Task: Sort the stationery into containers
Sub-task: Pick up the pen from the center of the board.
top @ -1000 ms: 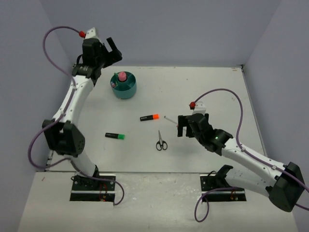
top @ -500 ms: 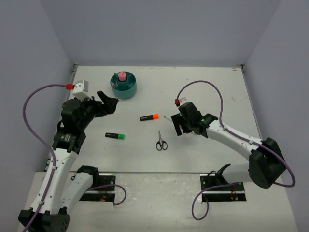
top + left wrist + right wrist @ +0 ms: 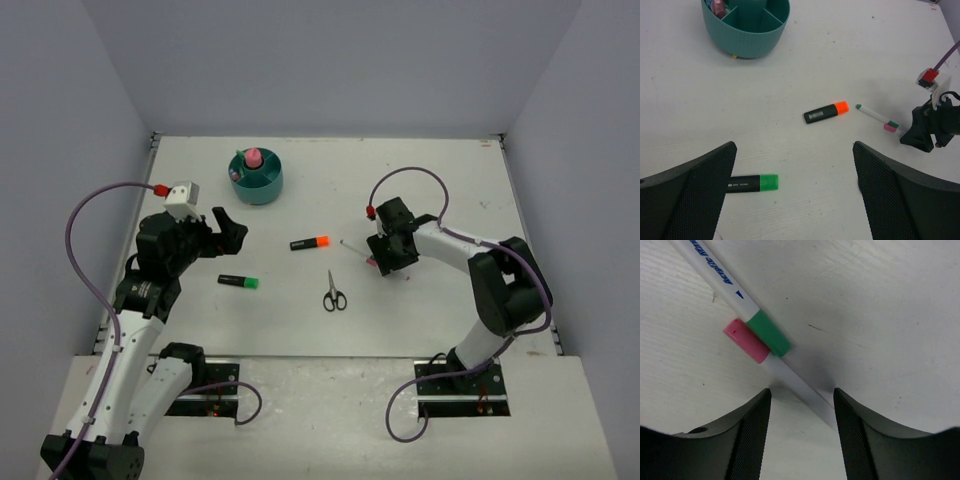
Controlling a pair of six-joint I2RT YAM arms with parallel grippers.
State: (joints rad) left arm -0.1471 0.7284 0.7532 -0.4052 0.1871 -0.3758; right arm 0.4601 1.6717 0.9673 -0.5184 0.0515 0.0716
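Right wrist view: two thin white pens (image 3: 720, 277) lie on the table, side by side and touching. One has a green cap (image 3: 768, 333) and blue writing on it. The other has a pink cap (image 3: 746, 340). A bare white part of a pen runs down between the two fingers (image 3: 750, 440) of the right gripper (image 3: 800, 405). I cannot tell which cap that part belongs to. The fingers stand about half open, one on each side of the pen. There is a small gap on both sides, so they hold nothing.

In the top view, the teal cup (image 3: 262, 190) stands at the far left part of the white table (image 3: 450, 180). A pink tube (image 3: 253, 157) stands inside it. I cannot tell which part of the cup it sits in.

The pens and the right gripper are well apart from the teal cup, off to its right and nearer the arm bases. The highlighter with the orange cap (image 3: 310, 243) lies between the teal cup and the pens. The highlighter with the green cap (image 3: 239, 282) lies on the near side of the teal cup, well apart from it. The scissors (image 3: 334, 293) lie shut, further from the teal cup than the orange one, to its near right.

The left gripper (image 3: 225, 228) hangs above the table on the near left side of the teal cup. Its fingers are spread as wide as can be and hold nothing.
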